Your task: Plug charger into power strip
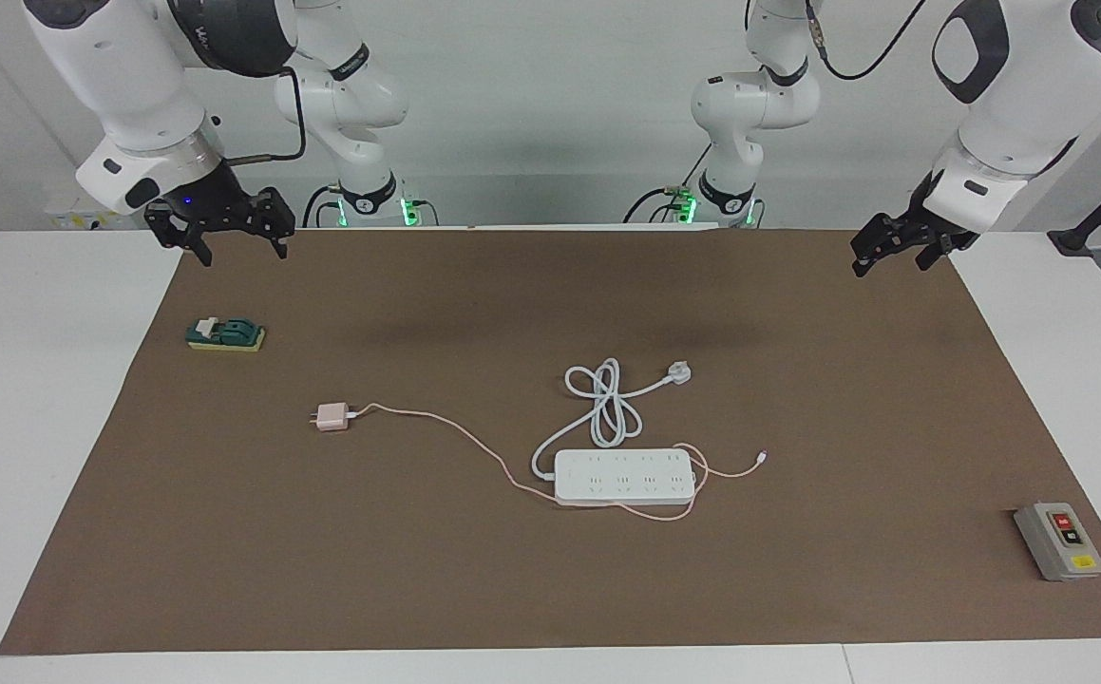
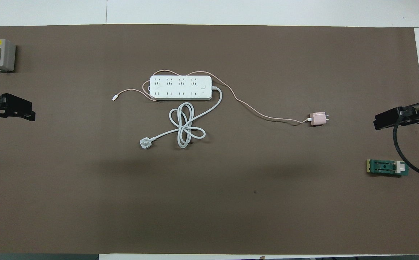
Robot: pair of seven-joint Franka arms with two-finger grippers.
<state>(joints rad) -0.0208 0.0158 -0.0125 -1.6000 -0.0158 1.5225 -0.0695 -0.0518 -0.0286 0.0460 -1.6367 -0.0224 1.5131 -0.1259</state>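
Right gripper (image 1: 237, 236) hangs over the desk (image 1: 85, 570) edge off to one side of the green block (image 1: 226, 333), jaws released, waiting. Charger (image 1: 330, 418) lies flat, prongs showing, apart from the power strip (image 1: 624, 476); its cable loops around the strip, likely to drag. Left gripper (image 1: 897, 249) waits, jaws released.

Pink cable (image 1: 474, 442): part of its run passes under the power strip (image 1: 624, 476), hidden there
Left gripper (image 2: 16, 107): cut by the overhead view's edge, only its dark tip shows
Right gripper (image 2: 397, 117): arm cut by that view's edge
Both arms: upper links cut off at the top of the facing view
Cable connector (image 1: 762, 458): too small to tell its type
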